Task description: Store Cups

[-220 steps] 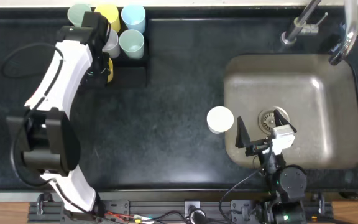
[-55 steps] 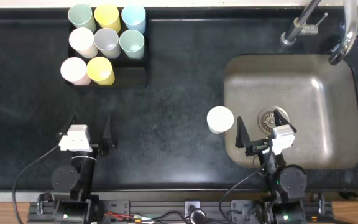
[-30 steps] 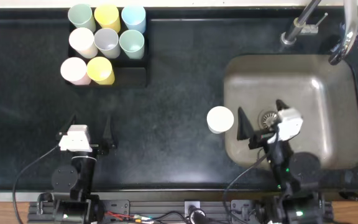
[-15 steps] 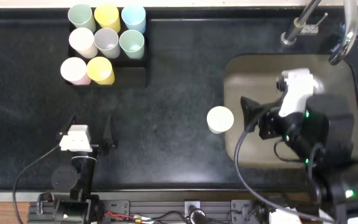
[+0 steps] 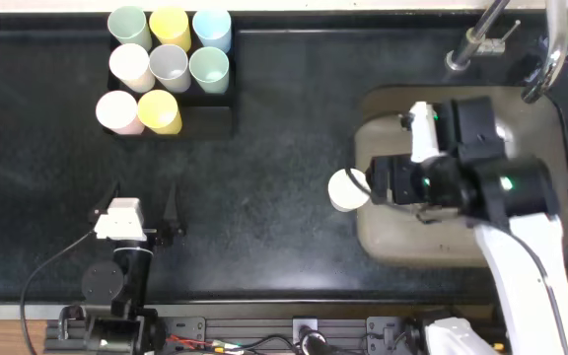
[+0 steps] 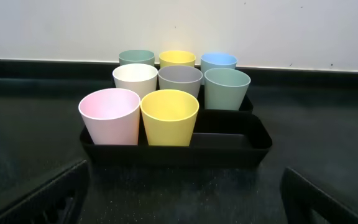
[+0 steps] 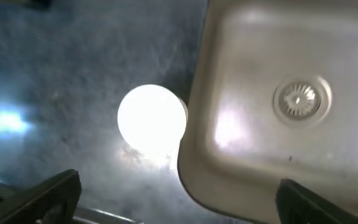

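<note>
The right gripper [image 7: 176,193] hangs wide open. The white cup [image 7: 152,118] sits on the desk [image 7: 55,62] below it, beside the sink [image 7: 199,149].

A kitchen: a black speckled countertop [image 5: 284,148] runs beneath a pale wall [image 6: 179,25], with a stainless steel sink [image 5: 392,242], its drain strainer [image 7: 302,98] and a chrome faucet [image 5: 481,35] at upper right and a tray [image 5: 210,118] of plastic cups [image 5: 171,64] at upper left.

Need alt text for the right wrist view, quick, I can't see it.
A white cup stands on the dark counter, close beside the rim of the steel sink, seen from above. The right gripper hangs open above the cup and the sink's edge.
</note>
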